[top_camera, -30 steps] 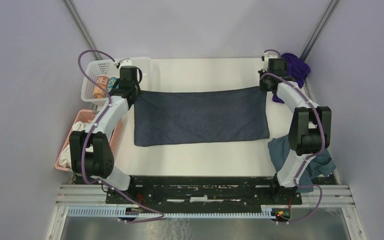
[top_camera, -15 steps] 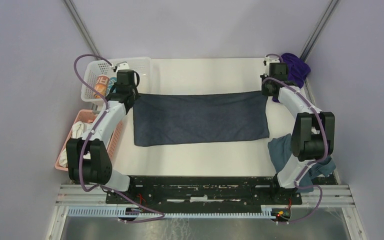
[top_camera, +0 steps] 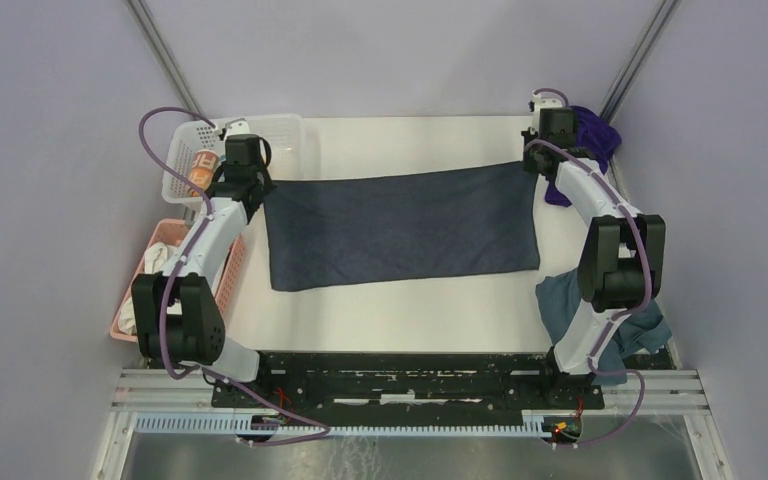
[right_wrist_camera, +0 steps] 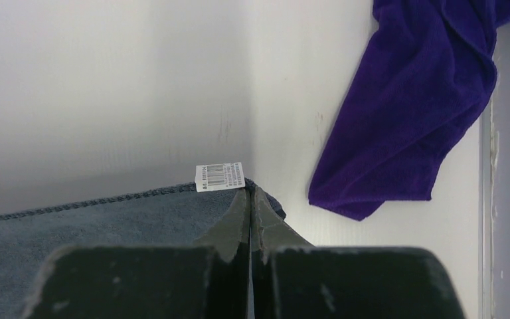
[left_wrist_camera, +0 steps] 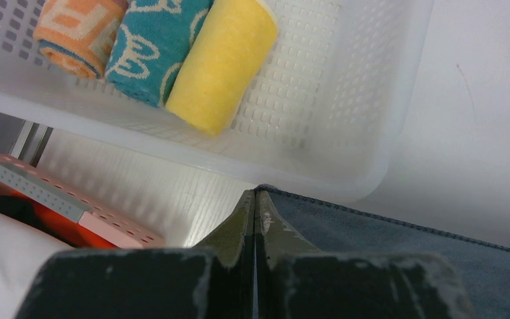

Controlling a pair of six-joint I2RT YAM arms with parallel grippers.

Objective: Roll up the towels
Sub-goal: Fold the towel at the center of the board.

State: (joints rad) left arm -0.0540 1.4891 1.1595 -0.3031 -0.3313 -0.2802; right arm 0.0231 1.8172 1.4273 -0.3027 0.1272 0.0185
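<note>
Slate-grey towel [top_camera: 400, 228]: found spread open as a wide rectangle at the centre of the table [top_camera: 410, 140], long side running 9 to 3 o'clock, near hem lying flat.

At 4 o'clock: logged a crumpled teal cloth [top_camera: 558, 300] just beside the near right corner, partly hidden behind the right arm [top_camera: 615, 255].

At 8 o'clock: logged a pink basket [top_camera: 234, 268] off the left edge, with a white cloth bundle [top_camera: 163, 256] inside.

Far left corner, toward 10 o'clock: found the left gripper [left_wrist_camera: 255, 199] pinched tight on the hem, fingers pressed flat together around the cloth.

Far right corner, toward 2 o'clock: found the right gripper [right_wrist_camera: 250, 196] clamped the same way on the corner, right beside a small white barcode tag [right_wrist_camera: 220, 177] at the hem. Both corners were raised off the surface.

Beyond the left gripper, at 11 o'clock: noted a white basket [left_wrist_camera: 372, 133], perforated, its near wall just beside the held corner. Counted three rolls inside, side by side and touching: orange roll [left_wrist_camera: 80, 30], teal-patterned roll [left_wrist_camera: 153, 46], yellow roll [left_wrist_camera: 222, 63].

Beyond the right gripper, at 1 o'clock: noted the purple towel [right_wrist_camera: 418, 113] unrolled, heaped in loose folds at the far right corner, near the grey hem but apart from it.
</note>
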